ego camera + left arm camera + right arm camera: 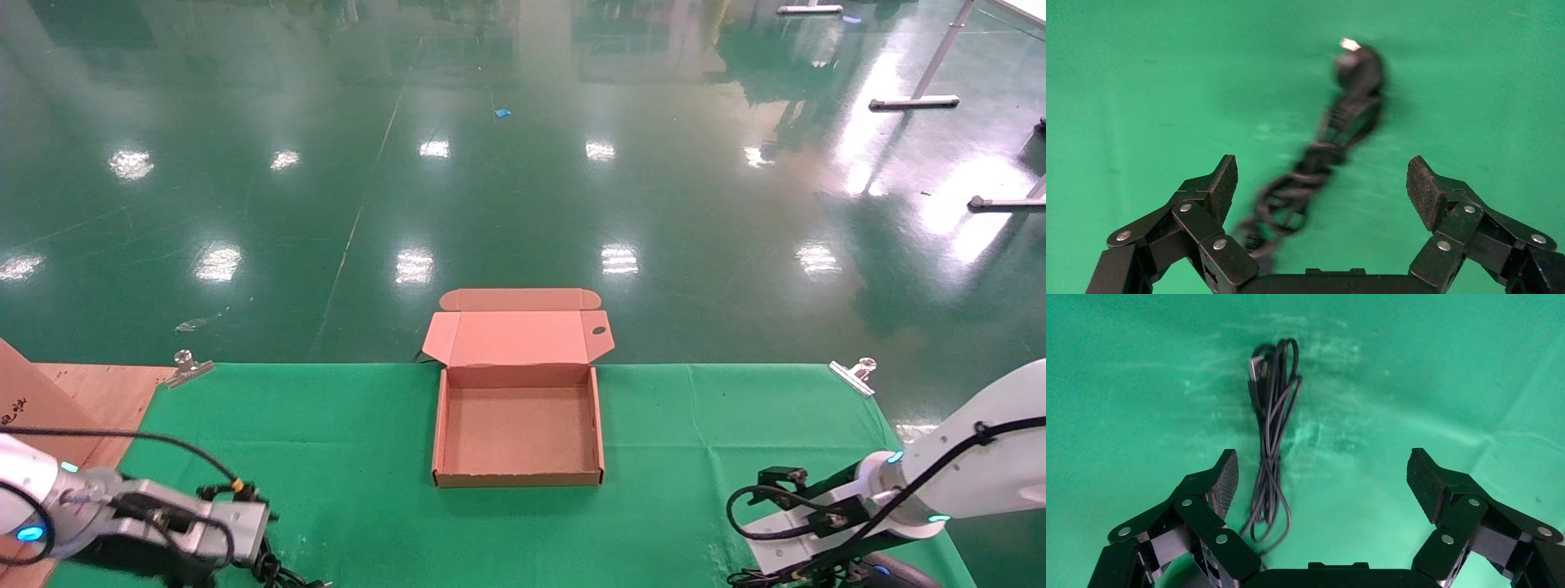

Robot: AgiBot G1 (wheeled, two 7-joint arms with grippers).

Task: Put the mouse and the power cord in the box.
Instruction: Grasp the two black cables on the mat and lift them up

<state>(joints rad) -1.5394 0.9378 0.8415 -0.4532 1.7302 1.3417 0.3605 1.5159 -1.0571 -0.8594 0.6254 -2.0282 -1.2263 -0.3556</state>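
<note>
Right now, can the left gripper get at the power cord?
Probably yes. The left gripper hangs open directly over the power cord, which lies alone on the green cloth with nothing covering it.

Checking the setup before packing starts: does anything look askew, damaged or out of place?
Nothing stands out. The box sits square on the green cloth, lid open, inside bare. The power cord lies bundled under the open left gripper.
</note>
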